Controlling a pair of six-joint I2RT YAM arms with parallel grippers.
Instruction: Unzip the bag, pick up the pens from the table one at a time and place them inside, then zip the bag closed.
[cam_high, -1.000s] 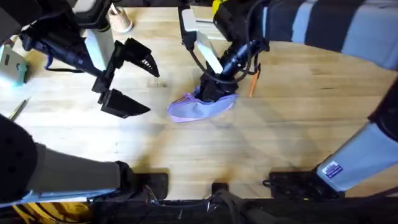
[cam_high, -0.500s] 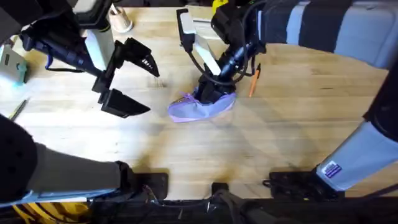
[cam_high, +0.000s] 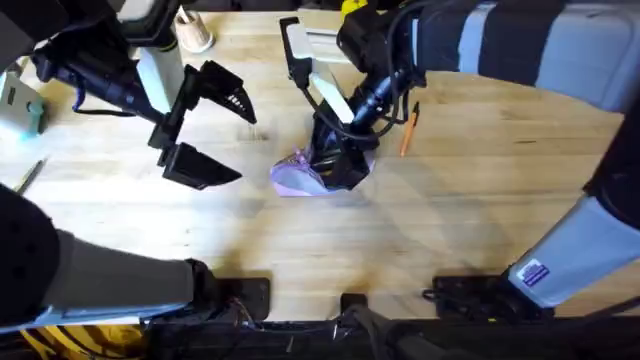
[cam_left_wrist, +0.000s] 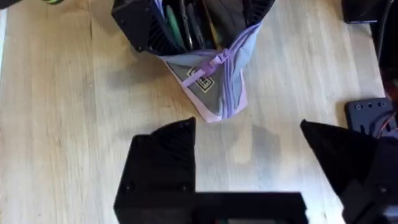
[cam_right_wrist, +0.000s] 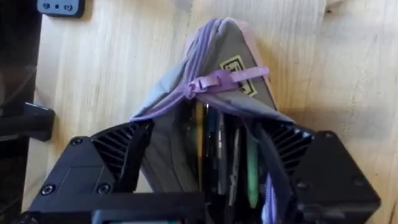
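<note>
The lavender bag (cam_high: 293, 178) lies mid-table, its zipper part open. My right gripper (cam_high: 338, 165) is pressed down over its open end, wide open, with a black finger (cam_right_wrist: 115, 152) on either side of the mouth. Dark and green pens (cam_right_wrist: 219, 152) show inside, behind the zipper pull (cam_right_wrist: 217, 81). One orange pen (cam_high: 407, 133) rests on the table (cam_high: 480, 200) just right of that gripper. My left gripper (cam_high: 222, 130) hovers open to the bag's left, holding nothing. From the left wrist the bag (cam_left_wrist: 217, 87) stands beyond my open left gripper (cam_left_wrist: 249, 155).
A tan cup (cam_high: 195, 35) stands at the back left, and a teal object (cam_high: 22, 110) at the left edge. A slim dark stick (cam_high: 30, 175) lies near the left edge. The arm bases (cam_high: 470, 295) line the front edge.
My right gripper has opened over the bag's open end. The left arm and the orange pen have not moved.
</note>
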